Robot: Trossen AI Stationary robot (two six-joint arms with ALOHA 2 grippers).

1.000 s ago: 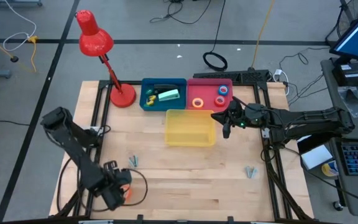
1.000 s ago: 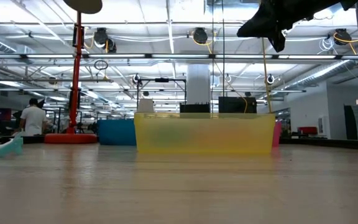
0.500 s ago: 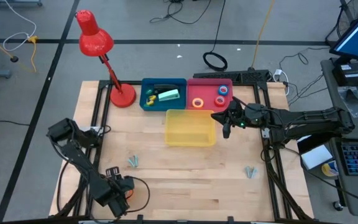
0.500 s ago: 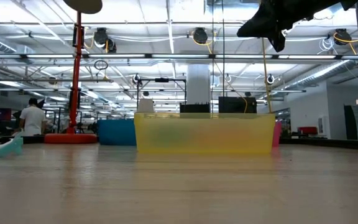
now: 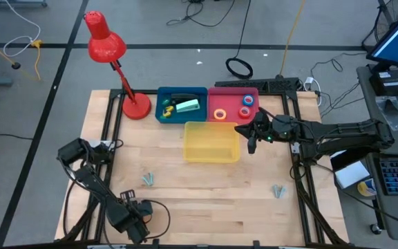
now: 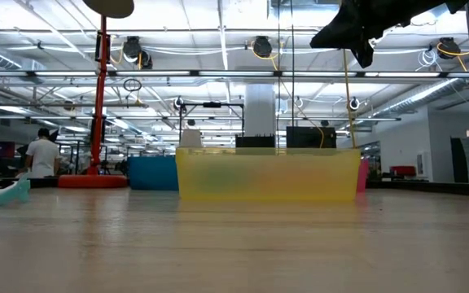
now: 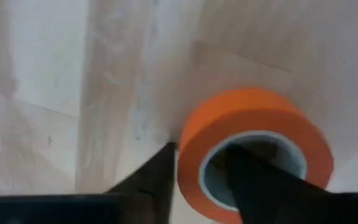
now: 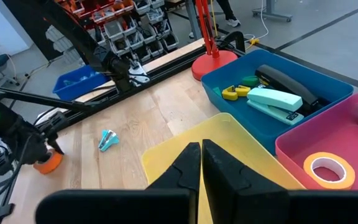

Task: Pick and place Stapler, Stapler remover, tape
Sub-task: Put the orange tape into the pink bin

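1. Left gripper (image 5: pixel 135 220): down at the near edge of the table (image 5: pixel 206 207), well forward and left of the yellow bin (image 5: pixel 211 142). The left wrist view shows one finger (image 7: pixel 149 180) outside the wall of an orange tape roll (image 7: pixel 253 152) and the other down in its pale centre hole, so the jaws straddle the wall, part open. Whether they already pinch it cannot be told. Taking the ring through its hole looks a sensible hold for so small a roll.

2. Right gripper (image 5: pixel 251 142): hangs in the air just right of the yellow bin, jaws shut on nothing; waiting.

3. Pink bin (image 5: pixel 232 105): just behind the yellow bin, holding three tape rolls, orange (image 5: pixel 219 114), red (image 5: pixel 244 111) and blue (image 5: pixel 248 100); judged the tape's destination.

4. Blue bin (image 5: pixel 181 104): left of the pink one, holding a pale green stapler (image 8: pixel 275 101), a dark stapler (image 8: pixel 288 81) and small yellow and green pieces.

5. Loose teal claw-shaped pieces: one (image 5: pixel 148 179) front-left of the yellow bin, one (image 5: pixel 277 189) front-right.

6. Red desk lamp (image 5: pixel 116 62): base left of the blue bin.

7. Obstacles: the yellow bin lies between the left gripper and the pink bin, so a carry will likely need to go over or round it.
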